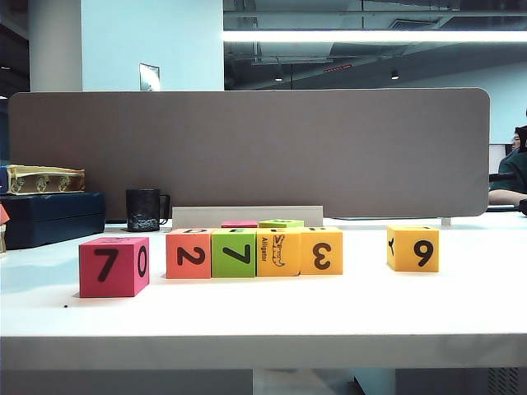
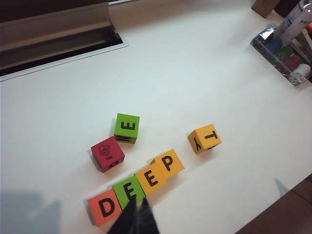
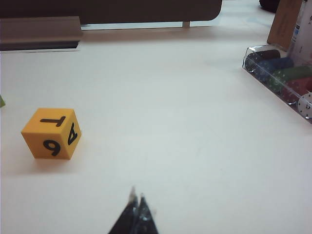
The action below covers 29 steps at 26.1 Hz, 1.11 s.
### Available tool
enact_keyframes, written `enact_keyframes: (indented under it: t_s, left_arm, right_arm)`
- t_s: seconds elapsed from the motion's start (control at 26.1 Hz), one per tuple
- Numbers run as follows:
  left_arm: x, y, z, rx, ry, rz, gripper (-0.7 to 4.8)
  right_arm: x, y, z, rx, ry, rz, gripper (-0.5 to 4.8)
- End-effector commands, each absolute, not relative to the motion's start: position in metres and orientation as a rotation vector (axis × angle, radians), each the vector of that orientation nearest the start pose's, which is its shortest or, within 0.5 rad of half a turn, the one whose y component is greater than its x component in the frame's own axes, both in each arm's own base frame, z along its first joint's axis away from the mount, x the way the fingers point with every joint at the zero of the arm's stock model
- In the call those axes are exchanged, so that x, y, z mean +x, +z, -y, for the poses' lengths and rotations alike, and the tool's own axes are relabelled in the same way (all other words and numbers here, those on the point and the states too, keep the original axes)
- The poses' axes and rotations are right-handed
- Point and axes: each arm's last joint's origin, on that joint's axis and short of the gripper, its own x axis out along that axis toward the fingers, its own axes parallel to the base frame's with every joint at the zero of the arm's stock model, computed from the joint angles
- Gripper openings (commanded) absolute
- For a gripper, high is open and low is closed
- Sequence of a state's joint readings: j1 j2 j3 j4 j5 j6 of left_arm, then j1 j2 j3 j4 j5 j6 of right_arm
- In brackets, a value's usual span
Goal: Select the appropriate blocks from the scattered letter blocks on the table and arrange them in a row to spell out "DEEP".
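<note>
Flanking the row (image 1: 254, 253): red cube (image 1: 114, 266), "9" cube (image 1: 412, 248).

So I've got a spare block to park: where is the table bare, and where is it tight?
Bare: the table between the lone T block and the clear tray, and the front strip before the DEEP row. Tight: behind that row, where the green block and the dark red block sit close. Both tools, left and right, are shut.

Matt foam is seen in the orange, lime-green and yellow-orange lettered cubes (image 2: 138, 191); a smooth, faintly glossy finish is shown by the plain white table (image 2: 204, 73).
</note>
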<state>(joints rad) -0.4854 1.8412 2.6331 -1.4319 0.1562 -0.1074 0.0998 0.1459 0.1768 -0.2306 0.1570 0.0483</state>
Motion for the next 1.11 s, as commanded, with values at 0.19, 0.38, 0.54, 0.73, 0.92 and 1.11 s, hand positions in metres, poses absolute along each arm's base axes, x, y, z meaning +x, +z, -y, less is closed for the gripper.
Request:
enact_keyframes:
  t_s: [0.19,0.38,0.54,0.73,0.92,1.11]
  left_arm:
    - [0.259,0.52,0.142,0.005,-0.589,-0.652,-0.06]
    - [0.259,0.52,0.142,0.005,-0.59,-0.651,-0.06]
    - [0.259,0.52,0.142,0.004,-0.59,-0.65,-0.06]
    - [0.259,0.52,0.142,0.004,-0.59,-0.649,-0.06]
    - [0.259,0.52,0.142,0.004,-0.59,-0.648,-0.06]
    - [0.259,0.52,0.142,0.004,-0.59,-0.647,-0.06]
  right_arm:
    - [0.094,0.185,-0.005,0.031,-0.063,-0.162,-0.01]
    - [0.094,0.18,-0.005,0.031,-0.064,-0.167,-0.01]
    - [0.093,0.179,-0.005,0.031,-0.064,-0.162,-0.01]
    - [0.092,0.178,-0.005,0.031,-0.064,-0.164,-0.01]
    - [0.089,0.176,-0.004,0.029,-0.065,-0.178,-0.01]
    - [0.089,0.17,-0.004,0.027,-0.072,-0.192,-0.01]
